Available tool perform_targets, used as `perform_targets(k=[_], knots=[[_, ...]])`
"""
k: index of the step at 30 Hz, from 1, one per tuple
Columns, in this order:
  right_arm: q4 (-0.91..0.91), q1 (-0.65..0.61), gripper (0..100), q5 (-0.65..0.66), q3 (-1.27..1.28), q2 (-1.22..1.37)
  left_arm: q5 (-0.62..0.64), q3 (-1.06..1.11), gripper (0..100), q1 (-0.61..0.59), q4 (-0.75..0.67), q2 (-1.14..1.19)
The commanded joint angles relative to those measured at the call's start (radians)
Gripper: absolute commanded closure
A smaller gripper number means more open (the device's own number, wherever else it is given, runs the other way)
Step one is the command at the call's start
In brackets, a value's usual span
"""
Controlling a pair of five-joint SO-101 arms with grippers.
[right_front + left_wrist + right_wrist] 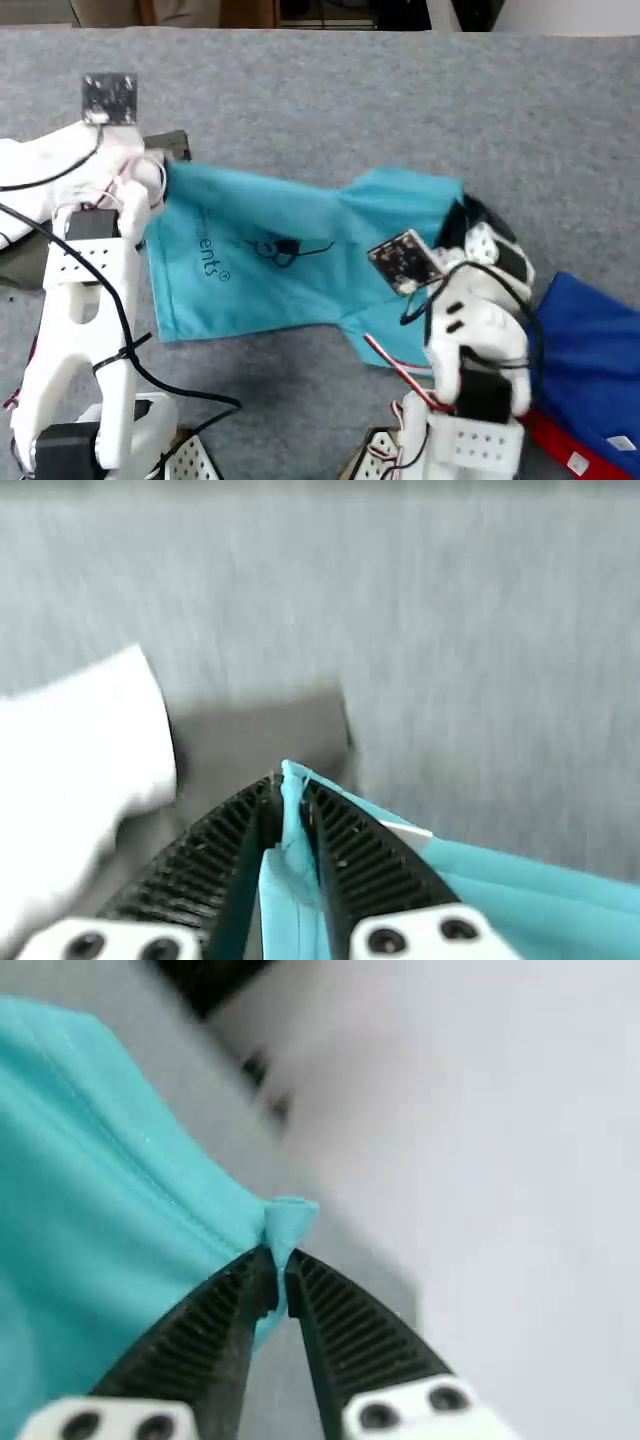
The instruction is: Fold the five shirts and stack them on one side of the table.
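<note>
High view has the teal shirt [290, 260] held up by its far corners over the grey worktop [400, 100], roughly midway between its far and near edges, with its long axis running from the left side toward the right, hem to the left and sleeves to the right. The left gripper [285, 780] is pressed together on a pinch of teal cloth at the shirt's far left corner, where the hem ends beside a grey cloth [260, 730] and a white shirt [70, 750]. The right gripper [275, 1260] is likewise closed on a small tuft of teal at the shirt's far right corner, by the sleeve. So each arm holds one end of the same far long edge, and the body of the shirt hangs from both grippers toward the near edge of the worktop. Judging by that, the coming fold would carry this far edge toward the near one, both arms travelling together so the edge stays taut between them. A blue shirt [590, 340] lies by the right edge, just beside the right arm, and could be brushed.
</note>
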Motion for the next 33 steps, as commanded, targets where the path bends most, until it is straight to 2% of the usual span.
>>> perform_targets(k=[1, 5, 11, 16, 21, 26, 31, 33], knots=[[-0.356, -0.076, 99.3, -0.023, 0.044, 0.065, -0.002, -0.055, 98, -0.011, -0.224, -0.002], [-0.448, -0.096, 99.4, -0.052, -0.027, 0.217, -0.002, -0.006, 98, -0.009, -0.342, -0.002], [-0.473, -0.036, 99.4, -0.172, -0.275, 0.501, -0.003, 0.143, 98, 0.012, -0.351, -0.002], [-0.454, 0.019, 99.4, -0.198, -0.466, 0.751, -0.005, 0.227, 98, 0.023, -0.351, 0.001], [-0.19, 0.024, 99.4, -0.198, -0.619, 0.829, -0.006, 0.267, 98, 0.015, -0.347, 0.002], [0.124, 0.008, 99.3, -0.183, -0.679, 0.72, -0.008, 0.319, 98, 0.025, -0.345, 0.007], [0.453, 0.01, 99.4, -0.051, -0.657, 0.567, -0.009, 0.384, 98, 0.029, -0.344, -0.002], [0.522, 0.013, 99.4, -0.018, -0.63, 0.509, -0.009, 0.414, 98, 0.029, -0.33, -0.002]])
